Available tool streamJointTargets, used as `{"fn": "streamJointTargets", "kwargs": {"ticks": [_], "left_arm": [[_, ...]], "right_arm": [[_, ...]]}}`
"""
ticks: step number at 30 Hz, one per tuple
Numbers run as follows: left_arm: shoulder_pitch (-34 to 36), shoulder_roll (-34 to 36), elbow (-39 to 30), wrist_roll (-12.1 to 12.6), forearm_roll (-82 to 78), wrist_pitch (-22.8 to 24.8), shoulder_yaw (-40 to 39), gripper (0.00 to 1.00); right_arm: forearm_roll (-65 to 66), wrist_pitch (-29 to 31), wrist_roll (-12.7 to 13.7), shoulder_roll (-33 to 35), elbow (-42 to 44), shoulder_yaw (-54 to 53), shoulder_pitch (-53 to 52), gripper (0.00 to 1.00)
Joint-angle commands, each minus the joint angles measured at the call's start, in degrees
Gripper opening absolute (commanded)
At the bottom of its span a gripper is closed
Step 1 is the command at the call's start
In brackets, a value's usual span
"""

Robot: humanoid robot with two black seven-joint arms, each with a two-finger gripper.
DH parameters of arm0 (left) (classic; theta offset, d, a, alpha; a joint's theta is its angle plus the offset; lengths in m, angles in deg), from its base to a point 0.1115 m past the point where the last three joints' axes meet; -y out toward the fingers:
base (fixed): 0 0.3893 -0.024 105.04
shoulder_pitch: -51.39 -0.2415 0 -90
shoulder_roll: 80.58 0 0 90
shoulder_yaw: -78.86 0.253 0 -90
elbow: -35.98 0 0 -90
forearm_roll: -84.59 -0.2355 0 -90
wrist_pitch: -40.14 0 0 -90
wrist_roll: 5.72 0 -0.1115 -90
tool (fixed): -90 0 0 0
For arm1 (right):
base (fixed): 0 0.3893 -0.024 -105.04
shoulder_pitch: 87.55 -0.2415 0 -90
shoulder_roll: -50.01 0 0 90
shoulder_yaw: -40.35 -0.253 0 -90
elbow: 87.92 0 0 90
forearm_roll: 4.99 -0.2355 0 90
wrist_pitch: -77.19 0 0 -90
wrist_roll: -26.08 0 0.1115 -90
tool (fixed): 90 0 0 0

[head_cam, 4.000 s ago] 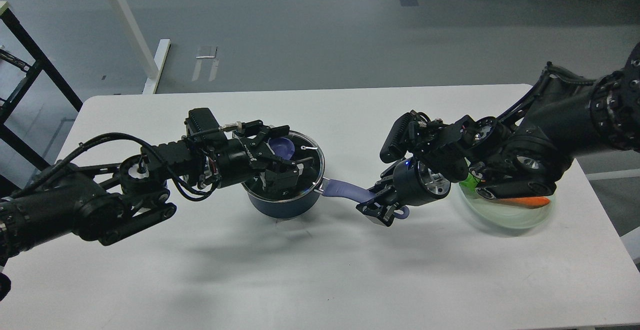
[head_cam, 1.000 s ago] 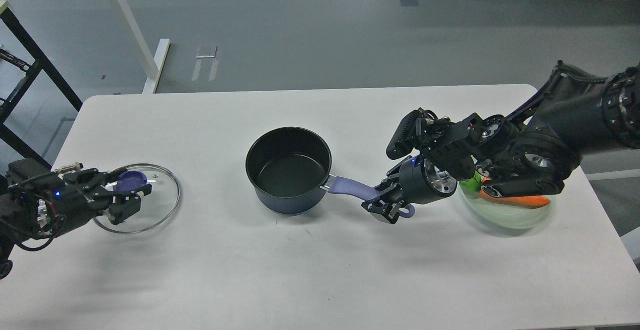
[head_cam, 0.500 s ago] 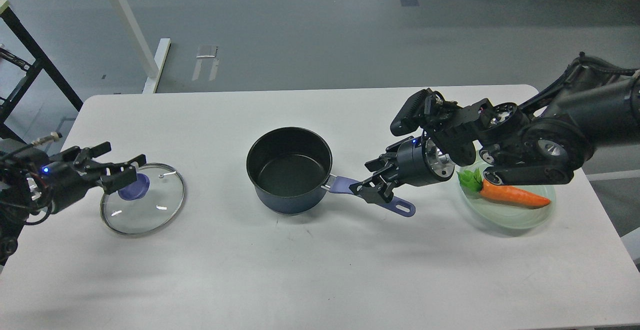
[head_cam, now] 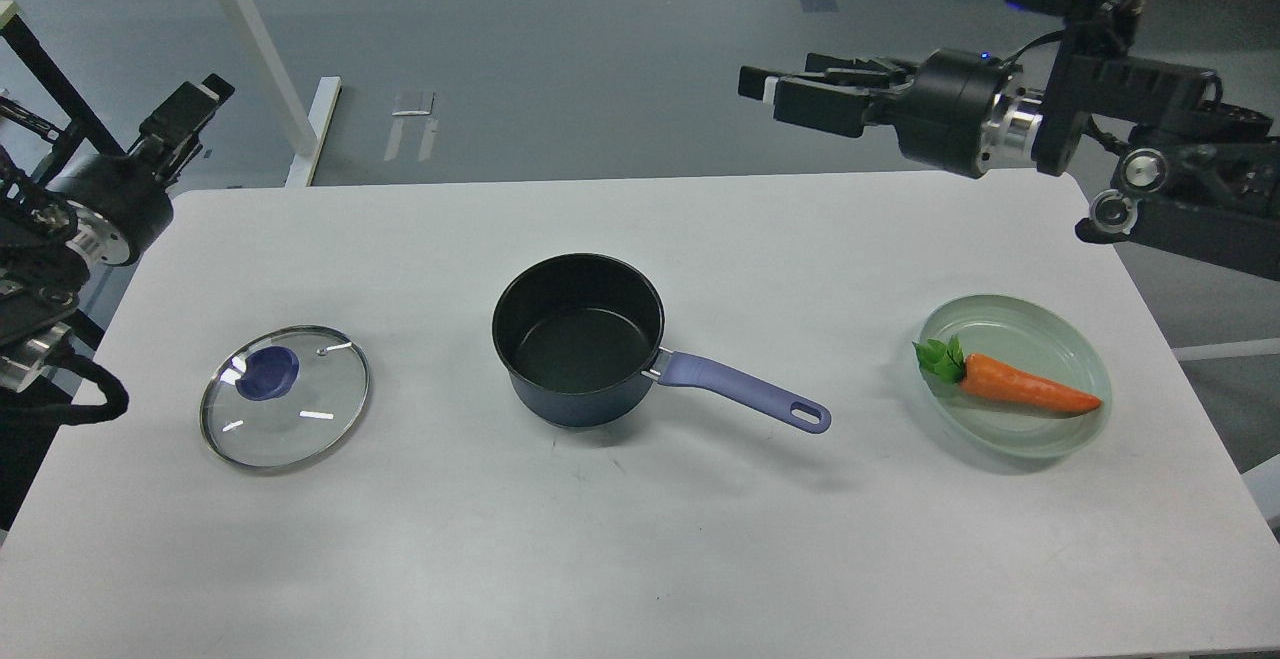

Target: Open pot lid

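The dark blue pot (head_cam: 578, 339) stands uncovered at the middle of the white table, its purple handle (head_cam: 742, 391) pointing right and toward me. Its glass lid (head_cam: 285, 411) with a blue knob (head_cam: 267, 373) lies flat on the table at the left, apart from the pot. My left gripper (head_cam: 188, 107) is raised at the far left, beyond the table's back left corner, open and empty. My right gripper (head_cam: 772, 89) is raised high beyond the table's back edge, pointing left, open and empty. Both are far from the pot and lid.
A pale green plate (head_cam: 1075, 334) with an orange carrot (head_cam: 1015, 389) sits at the right of the table (head_cam: 640, 539). A white table leg (head_cam: 255, 49) and a black frame (head_cam: 60, 89) stand on the floor at the back left.
The lid came off the pot and was set down at the left. In the last half second both grippers let go and rose up and back, away from the lid and the handle.
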Motion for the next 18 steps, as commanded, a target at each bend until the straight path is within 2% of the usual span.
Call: {"fn": "streamJointTargets", "kwargs": {"ticks": [1,5,11,14,18], "left_arm": [[1.37,-3.76,0.27,-0.01,7.21,0.44,-0.25,0.99],[0.58,-5.61,0.27,-0.01,15.11,3.16,-4.11,1.00],[0.58,-8.77,0.97,-0.01,22.07,6.51,-4.99,1.00],[0.58,-10.27,2.46,-0.01,28.30,8.96,-6.31,1.00],[0.32,-13.17,5.01,-0.01,34.02,11.43,-8.77,1.00]], "right_arm": [[-2.81,0.04,-0.18,2.19,2.04,-11.72,7.59,1.00],[-7.12,-0.14,-0.27,2.54,4.68,-21.13,16.03,1.00],[-16.07,-1.54,-0.36,2.37,6.70,-29.06,24.04,1.00],[-28.36,-3.91,-0.45,1.84,7.14,-32.39,28.00,1.00],[-43.48,-4.18,-0.62,1.14,9.42,-35.39,29.94,1.00]]}}
